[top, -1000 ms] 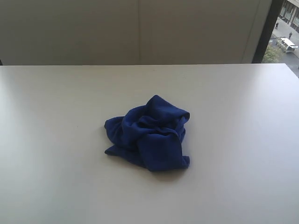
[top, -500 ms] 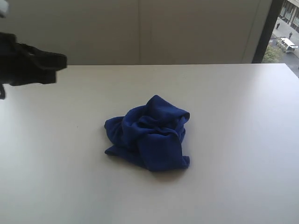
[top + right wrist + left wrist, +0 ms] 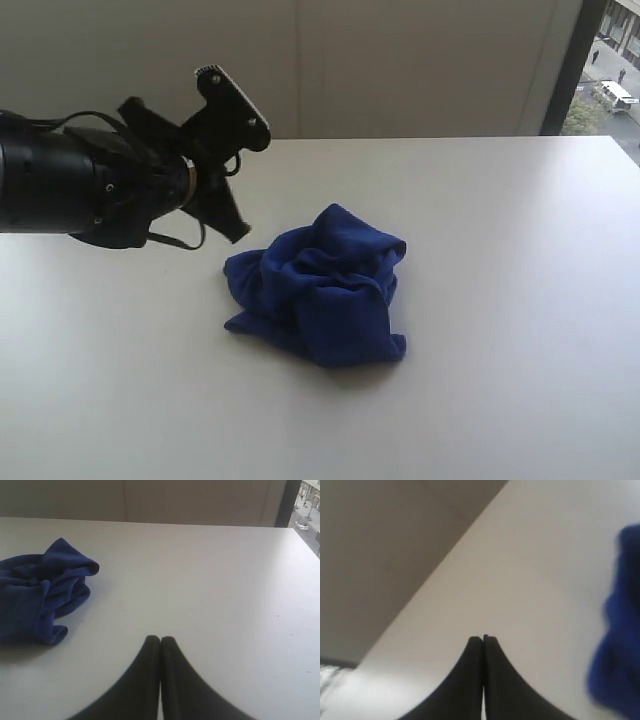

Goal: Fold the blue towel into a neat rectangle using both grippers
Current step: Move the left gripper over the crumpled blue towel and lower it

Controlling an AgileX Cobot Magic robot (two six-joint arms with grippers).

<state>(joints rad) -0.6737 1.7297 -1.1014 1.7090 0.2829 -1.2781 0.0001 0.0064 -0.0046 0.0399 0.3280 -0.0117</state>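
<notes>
The blue towel (image 3: 320,290) lies crumpled in a heap at the middle of the white table (image 3: 520,300); no white tag shows. My left gripper (image 3: 238,234) hangs above the table just left of the heap, apart from it, its black tips pressed together and empty. The left wrist view shows those shut tips (image 3: 483,639) with the towel (image 3: 615,645) blurred off to one side. My right gripper (image 3: 160,639) is shut and empty over bare table, well clear of the towel (image 3: 40,595). The exterior view does not show it.
A pale wall (image 3: 300,60) runs behind the table's far edge. A window (image 3: 610,90) onto a street is at the far right corner. Bare tabletop surrounds the heap on all sides.
The left arm has come in from the left edge and swung right and down towards the towel. The towel has not moved.
</notes>
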